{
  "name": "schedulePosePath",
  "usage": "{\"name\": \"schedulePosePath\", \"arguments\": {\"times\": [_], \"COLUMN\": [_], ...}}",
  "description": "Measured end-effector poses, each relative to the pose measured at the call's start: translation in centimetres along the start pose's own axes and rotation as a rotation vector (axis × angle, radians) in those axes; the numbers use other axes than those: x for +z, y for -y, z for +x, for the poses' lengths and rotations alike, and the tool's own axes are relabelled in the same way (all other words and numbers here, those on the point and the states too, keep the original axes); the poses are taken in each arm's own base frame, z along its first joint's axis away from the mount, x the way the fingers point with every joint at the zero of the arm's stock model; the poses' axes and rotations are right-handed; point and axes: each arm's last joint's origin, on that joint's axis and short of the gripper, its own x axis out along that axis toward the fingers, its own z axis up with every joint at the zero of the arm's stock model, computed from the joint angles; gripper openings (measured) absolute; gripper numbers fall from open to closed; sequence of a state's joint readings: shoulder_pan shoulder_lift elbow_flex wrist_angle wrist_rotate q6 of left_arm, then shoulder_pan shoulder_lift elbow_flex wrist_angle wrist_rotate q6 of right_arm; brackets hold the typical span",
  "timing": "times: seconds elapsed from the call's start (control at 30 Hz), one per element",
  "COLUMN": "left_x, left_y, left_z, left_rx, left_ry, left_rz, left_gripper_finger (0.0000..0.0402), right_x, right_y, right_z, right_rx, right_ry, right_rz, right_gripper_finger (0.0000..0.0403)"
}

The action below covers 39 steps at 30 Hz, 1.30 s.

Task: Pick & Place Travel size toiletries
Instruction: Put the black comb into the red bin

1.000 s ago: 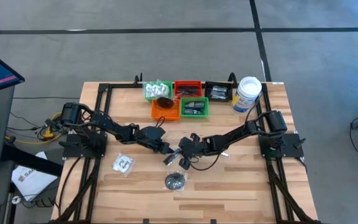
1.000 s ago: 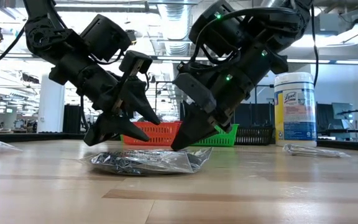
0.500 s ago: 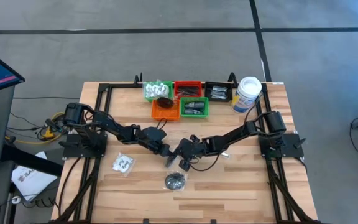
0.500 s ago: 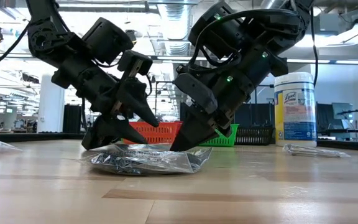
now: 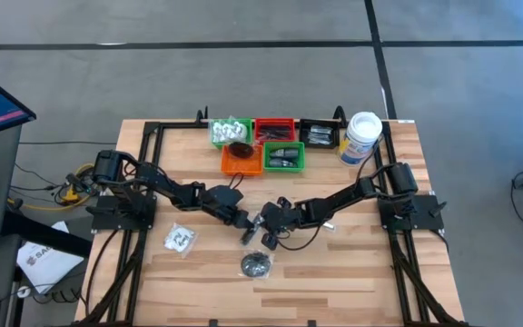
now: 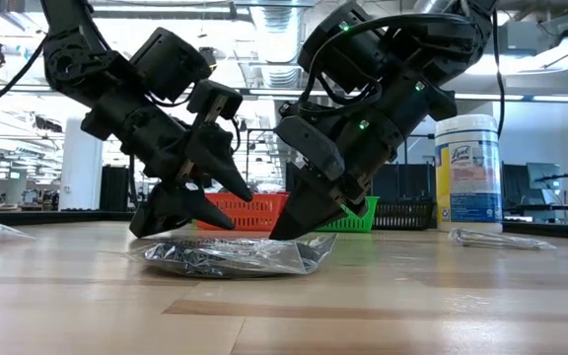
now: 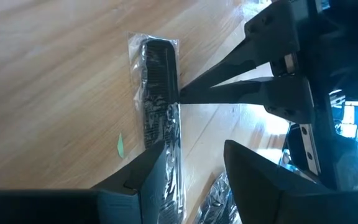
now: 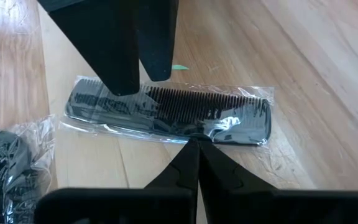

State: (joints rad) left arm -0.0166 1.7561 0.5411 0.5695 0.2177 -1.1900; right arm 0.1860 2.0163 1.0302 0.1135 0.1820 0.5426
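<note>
Comb packet point(image 8: 169, 116) flat between left jaws, right jaws' tips touching

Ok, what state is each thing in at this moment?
Black plastic comb in clear wrapper: flat on table.
Left gripper: fingers open over one end of comb.
Right gripper: fingers shut, tips at wrapper's edge.
Tall white canister: upright, lid on.
Black round piece in plastic: lying on table.

The table point(image 8: 328, 56) is pale wood with a smooth, lightly grained finish. The black comb point(image 8: 173, 106) looks like matt plastic inside a clear, glossy, crinkled wrapper. Both grippers' fingers point(image 7: 229, 93) appear to be matt black, probably plastic.
</note>
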Motion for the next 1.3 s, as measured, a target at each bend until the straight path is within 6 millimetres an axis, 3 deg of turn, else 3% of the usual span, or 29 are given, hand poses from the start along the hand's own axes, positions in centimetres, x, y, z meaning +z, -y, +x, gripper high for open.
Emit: {"name": "schedulePosePath", "arguments": {"times": [0.47,0.73,1.3], "left_x": [0.1,0.2,-0.1], "left_y": [-0.4,0.1,-0.3], "left_z": [0.0,-0.7,-1.3], "left_rx": [0.031,0.033,0.077], "left_ry": [0.001,0.036,0.025], "left_rz": [-0.016,-0.005,-0.010], "left_gripper_finger": [0.0157,0.0157,0.0157], "right_x": [-0.7,-0.1,0.8], "right_y": [0.2,-1.0,0.1], "right_z": [0.0,-1.2,-0.7], "right_rx": [-0.007,-0.016,-0.009], "right_ry": [-0.016,0.048,0.083], "right_rz": [0.041,-0.069,-0.036], "right_gripper_finger": [0.0000,0.0000,0.0000]}}
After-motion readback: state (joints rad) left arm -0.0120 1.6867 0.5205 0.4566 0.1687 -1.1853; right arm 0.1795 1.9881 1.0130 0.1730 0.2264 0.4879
